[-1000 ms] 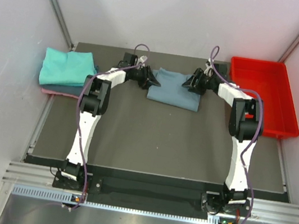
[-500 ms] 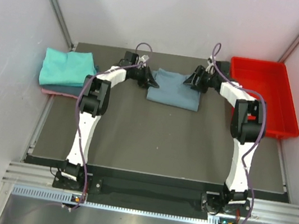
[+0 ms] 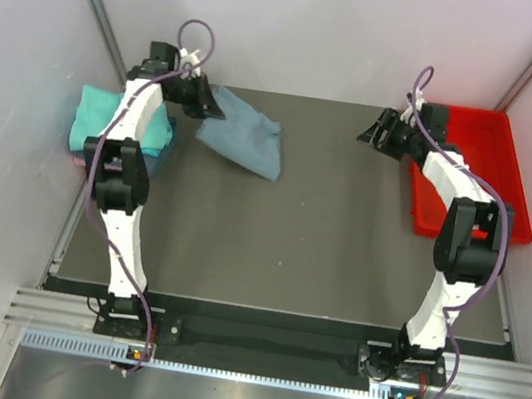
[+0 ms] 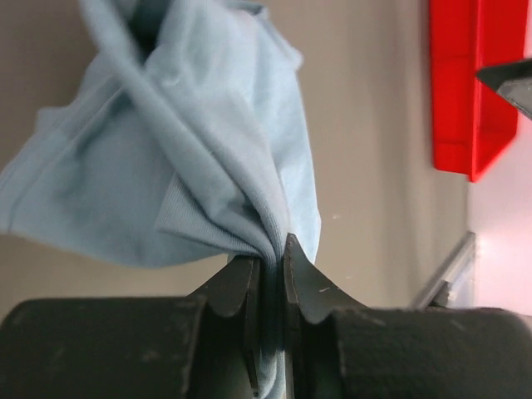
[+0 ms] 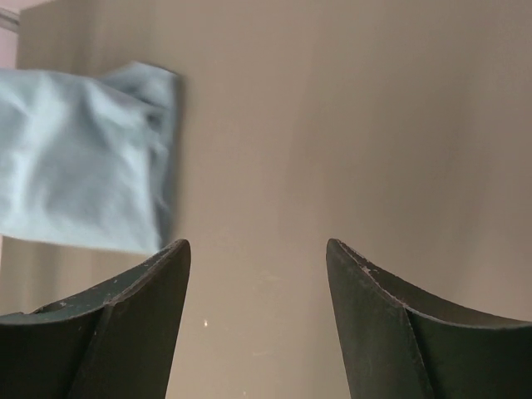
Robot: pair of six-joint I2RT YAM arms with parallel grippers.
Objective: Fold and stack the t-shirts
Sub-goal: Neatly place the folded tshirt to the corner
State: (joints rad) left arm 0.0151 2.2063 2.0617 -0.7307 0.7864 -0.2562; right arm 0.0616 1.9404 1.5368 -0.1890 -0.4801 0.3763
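A folded grey-blue t-shirt hangs tilted over the back left of the table, one corner pinched in my left gripper. In the left wrist view the cloth bunches into the shut jaws of the left gripper. A stack of folded t-shirts, teal on top with blue and pink edges below, lies at the table's left edge just beyond that gripper. My right gripper is open at the back right, holding nothing; in the right wrist view the right gripper faces bare table, with the grey-blue t-shirt far to its left.
A red plastic tray stands at the back right, partly under my right arm. The dark table mat fills the middle and front. White walls close in both sides.
My left gripper has closed on the grey-blue shirt and carried it left toward the stack. My right gripper has let go, opened wider and drawn back right toward the tray.
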